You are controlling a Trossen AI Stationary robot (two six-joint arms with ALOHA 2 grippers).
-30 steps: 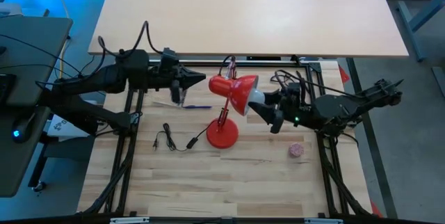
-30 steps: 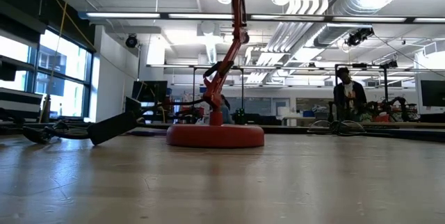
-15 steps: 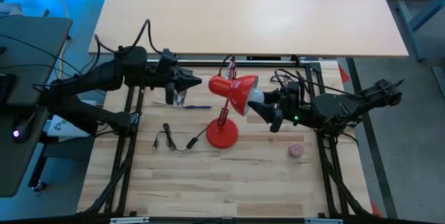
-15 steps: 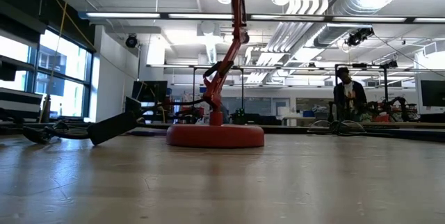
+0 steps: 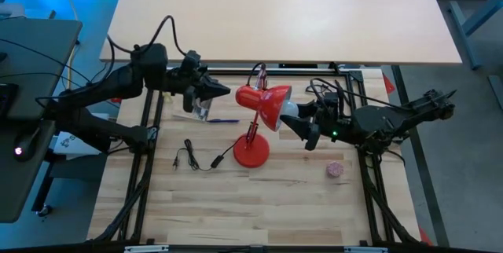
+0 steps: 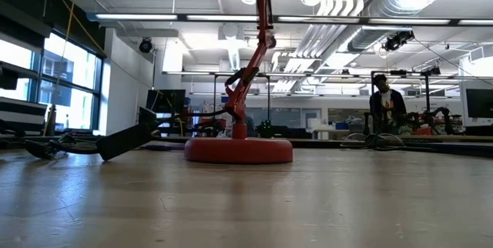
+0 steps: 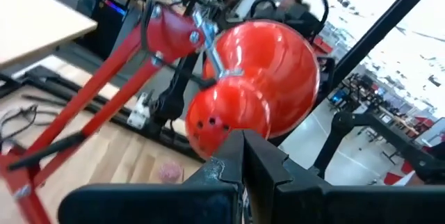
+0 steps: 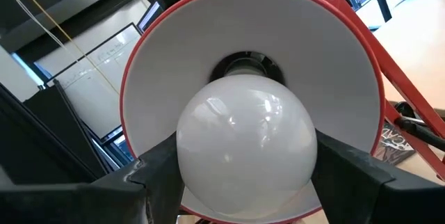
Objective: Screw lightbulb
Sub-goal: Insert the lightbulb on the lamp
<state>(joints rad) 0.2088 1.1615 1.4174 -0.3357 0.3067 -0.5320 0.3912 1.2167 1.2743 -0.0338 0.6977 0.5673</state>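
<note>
Two arms are working around the red lamp, and over the last second almost nothing is changing at the bulb end. The right gripper is still clamping its fingers on either side of the lightbulb, which is sitting in the mouth of the lamp shade on the shade's right. Neither bulb nor shade is showing any shift in the overhead view. The left arm is the part that is moving: its elbow is rising slightly toward the far side and the left gripper is drawing back a touch to the left. It is ending just beside the shade's rear cap, with its fingers pressed together on nothing. Judging from this, the screwing is either pausing or proceeding by turns too small to register, and the left arm is giving the shade little bracing. Whether its tip is touching the cap is unclear. The bulb's screw base is hiding behind the glass in the right wrist view, where only the dark socket is peeking above the bulb. So how far the threads are engaging cannot be told. The table-level view is cutting off the shade and both grippers, showing only the lamp's base and stem.
</note>
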